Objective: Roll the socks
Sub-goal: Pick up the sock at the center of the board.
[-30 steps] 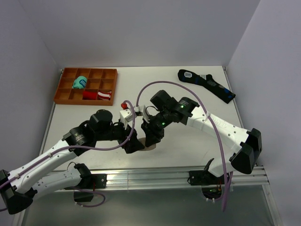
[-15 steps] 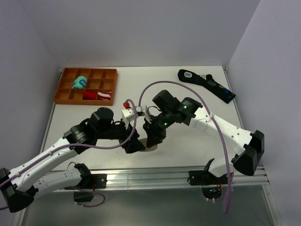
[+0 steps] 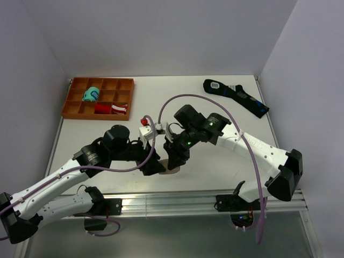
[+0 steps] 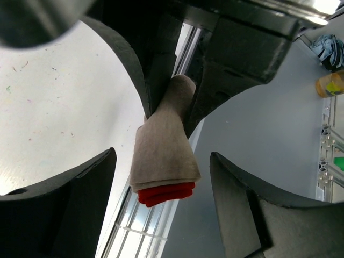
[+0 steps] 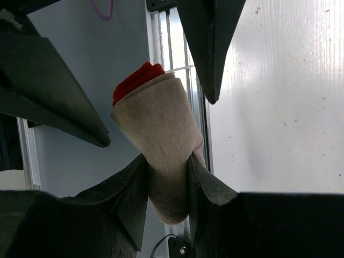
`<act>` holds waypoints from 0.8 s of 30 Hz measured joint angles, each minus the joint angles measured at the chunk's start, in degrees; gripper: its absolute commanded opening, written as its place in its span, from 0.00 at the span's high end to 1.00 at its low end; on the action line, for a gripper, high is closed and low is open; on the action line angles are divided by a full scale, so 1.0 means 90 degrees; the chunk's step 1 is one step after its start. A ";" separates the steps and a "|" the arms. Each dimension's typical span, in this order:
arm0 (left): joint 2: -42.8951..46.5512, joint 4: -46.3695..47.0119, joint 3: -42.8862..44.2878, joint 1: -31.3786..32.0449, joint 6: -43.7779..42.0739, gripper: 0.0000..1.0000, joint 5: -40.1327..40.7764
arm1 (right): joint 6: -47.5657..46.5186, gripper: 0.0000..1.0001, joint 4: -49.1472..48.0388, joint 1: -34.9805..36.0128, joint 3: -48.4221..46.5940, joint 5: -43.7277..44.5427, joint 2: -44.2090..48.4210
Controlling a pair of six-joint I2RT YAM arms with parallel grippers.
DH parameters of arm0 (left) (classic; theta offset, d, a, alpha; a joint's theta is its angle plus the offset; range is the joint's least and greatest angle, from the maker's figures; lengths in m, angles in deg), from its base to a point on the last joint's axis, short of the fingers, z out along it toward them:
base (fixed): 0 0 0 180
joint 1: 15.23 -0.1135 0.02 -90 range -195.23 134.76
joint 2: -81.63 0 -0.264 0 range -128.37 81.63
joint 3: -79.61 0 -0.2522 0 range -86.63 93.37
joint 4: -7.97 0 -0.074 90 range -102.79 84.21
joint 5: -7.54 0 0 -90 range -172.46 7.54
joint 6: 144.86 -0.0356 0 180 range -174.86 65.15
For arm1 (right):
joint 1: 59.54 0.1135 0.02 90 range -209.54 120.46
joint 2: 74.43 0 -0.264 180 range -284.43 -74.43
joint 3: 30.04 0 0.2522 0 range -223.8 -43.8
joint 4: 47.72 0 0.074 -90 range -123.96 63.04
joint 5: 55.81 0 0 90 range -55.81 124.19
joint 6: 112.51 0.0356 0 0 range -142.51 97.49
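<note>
Socks point(image 4: 164, 153), a beige roll with a red end, are pinched at the narrow end by the right gripper point(image 5: 167, 177), which is clamped tight above the near edge of the table point(image 3: 215, 166). In the left wrist view their long axis runs 12 to 6 o'clock, red end at 6. The left gripper point(image 4: 162, 161) straddles them, jaws apart, touching neither side. It looks best placed for the next pinch. The orange tray point(image 3: 75, 110) at 10 o'clock and the black sock point(image 3: 236, 97) at 2 sit well apart, so nothing blocks.
</note>
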 measured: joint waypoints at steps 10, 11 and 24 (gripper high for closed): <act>0.0510 0.0321 -0.0350 -0.0146 0.0476 0.25 0.0272 | -0.0158 1.00 -0.0272 0.0214 0.0090 -0.0053 0.0075; 0.0549 0.0325 -0.0352 -0.0189 0.0510 0.25 0.0272 | -0.0165 1.00 -0.0308 0.0233 0.0095 -0.0058 0.0080; 0.0311 0.0435 -0.0362 -0.0418 0.0520 0.22 -0.0342 | -0.0209 1.00 -0.0381 0.0243 0.0143 -0.0100 0.0114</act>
